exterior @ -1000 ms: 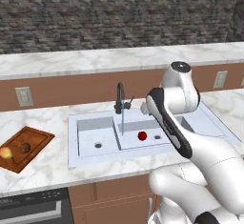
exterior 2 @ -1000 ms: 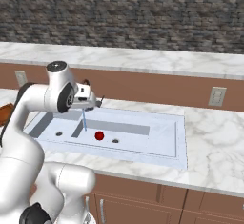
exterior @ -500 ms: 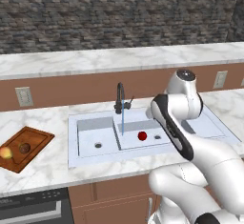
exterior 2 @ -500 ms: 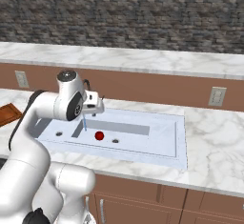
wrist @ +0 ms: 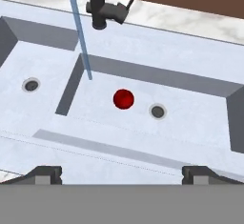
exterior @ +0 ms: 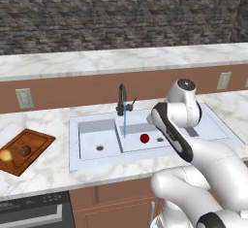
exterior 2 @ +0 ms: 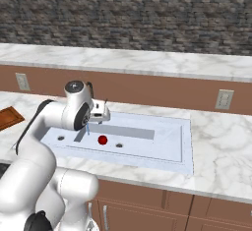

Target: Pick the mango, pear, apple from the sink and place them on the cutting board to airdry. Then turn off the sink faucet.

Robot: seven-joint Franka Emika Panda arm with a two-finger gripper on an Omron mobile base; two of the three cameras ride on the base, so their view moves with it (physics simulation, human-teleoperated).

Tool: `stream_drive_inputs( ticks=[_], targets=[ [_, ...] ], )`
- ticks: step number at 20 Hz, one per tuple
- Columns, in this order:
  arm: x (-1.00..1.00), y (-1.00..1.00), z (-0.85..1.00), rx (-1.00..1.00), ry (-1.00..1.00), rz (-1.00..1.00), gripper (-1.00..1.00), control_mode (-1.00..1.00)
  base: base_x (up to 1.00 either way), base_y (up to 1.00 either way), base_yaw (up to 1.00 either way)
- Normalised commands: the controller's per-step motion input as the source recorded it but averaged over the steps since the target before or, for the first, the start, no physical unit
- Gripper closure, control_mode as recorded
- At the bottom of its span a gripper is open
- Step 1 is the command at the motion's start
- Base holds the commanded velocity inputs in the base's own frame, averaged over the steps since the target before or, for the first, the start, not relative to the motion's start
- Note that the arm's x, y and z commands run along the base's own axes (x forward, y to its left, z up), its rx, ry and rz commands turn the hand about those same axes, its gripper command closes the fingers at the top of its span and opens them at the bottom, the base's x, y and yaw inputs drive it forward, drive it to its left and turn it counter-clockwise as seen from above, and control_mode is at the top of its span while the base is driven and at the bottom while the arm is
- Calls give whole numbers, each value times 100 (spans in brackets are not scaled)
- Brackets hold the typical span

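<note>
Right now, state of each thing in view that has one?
sink faucet: on, water running
apple: in the sink, right basin, beside the drain
mango: on the cutting board
pear: on the cutting board
pincer: open, empty, above the sink

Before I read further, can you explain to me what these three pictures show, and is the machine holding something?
It is a white robot arm on a driving base in a simulated kitchen. Two pictures look from behind it, left and right; the third looks from its hand. The pincer is open and holds nothing. In the sink, an apple lies beside a drain. The faucet runs. On the cutting board at the left lie a mango and a pear.
</note>
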Motion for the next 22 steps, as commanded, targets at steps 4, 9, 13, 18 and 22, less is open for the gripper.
stream_drive_inputs(
  ticks=[4, 9, 13, 18, 22],
  targets=[
    [26, 0, -23, 2, 0, 0, -100, -100, 0, 0, 0],
    [24, 0, -21, 0, 0, 0, -100, -100, 0, 0, 0],
    [21, 0, -17, 0, 0, 0, -100, -100, 0, 0, 0],
    [23, 0, -19, 0, 0, 0, -100, -100, 0, 0, 0],
    [24, 0, -17, 0, 0, 0, -100, -100, 0, 0, 0]
  ],
)
